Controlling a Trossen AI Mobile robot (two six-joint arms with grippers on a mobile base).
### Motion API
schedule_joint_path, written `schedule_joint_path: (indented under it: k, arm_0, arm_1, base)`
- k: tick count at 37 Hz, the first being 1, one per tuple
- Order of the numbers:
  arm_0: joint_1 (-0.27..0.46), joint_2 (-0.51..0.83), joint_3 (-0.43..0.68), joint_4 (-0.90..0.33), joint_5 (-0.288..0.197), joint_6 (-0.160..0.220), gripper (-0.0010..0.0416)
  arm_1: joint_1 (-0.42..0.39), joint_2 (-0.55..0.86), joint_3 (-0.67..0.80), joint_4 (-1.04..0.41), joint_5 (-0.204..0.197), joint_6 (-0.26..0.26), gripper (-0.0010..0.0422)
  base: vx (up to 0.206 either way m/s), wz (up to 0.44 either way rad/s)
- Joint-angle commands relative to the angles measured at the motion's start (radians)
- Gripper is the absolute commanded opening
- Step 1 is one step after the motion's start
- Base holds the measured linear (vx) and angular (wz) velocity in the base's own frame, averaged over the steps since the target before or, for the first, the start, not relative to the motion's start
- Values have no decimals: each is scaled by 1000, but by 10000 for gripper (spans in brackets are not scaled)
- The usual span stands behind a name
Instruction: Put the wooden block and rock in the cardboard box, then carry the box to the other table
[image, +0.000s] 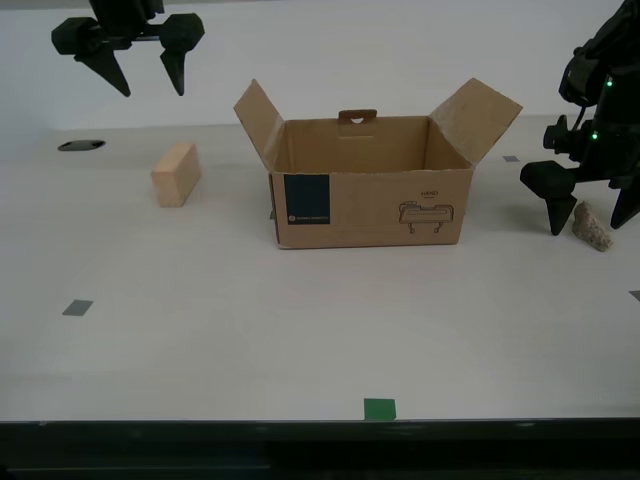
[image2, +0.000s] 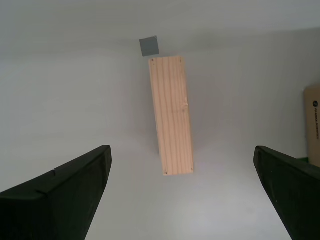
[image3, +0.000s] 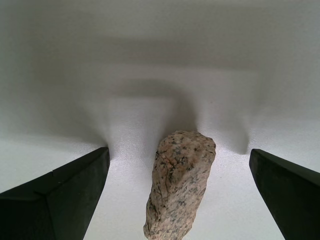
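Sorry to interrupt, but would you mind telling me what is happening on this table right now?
My first gripper is down at the table, open around the rock at the exterior view's right. My second gripper hangs open above the wooden block, which lies untouched on the table. The cardboard box stands between them, flaps open, with nothing visible inside.

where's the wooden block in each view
Exterior view: the wooden block lies on the table at the exterior view's left, apart from the cardboard box.
Second wrist view: wooden block beyond my open second gripper.
First wrist view: not in it.
Shared landmark: the cardboard box.
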Motion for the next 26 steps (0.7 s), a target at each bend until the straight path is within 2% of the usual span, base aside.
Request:
schedule_joint_path:
  k: [1,16,26]
  arm_0:
    - [1,0,0,-1,-4,-2,389]
    - [2,0,0,-2,-4,-2,389]
    - [2,0,0,-1,-4,-2,389]
  arm_1:
    - [0,0,-15,27,-3,-8,389]
    - [0,0,-51,83,6,-29,389]
    - [1,0,-55,96,15,-25,389]
  base:
    - [0,0]
    - [0,0]
    - [0,0]
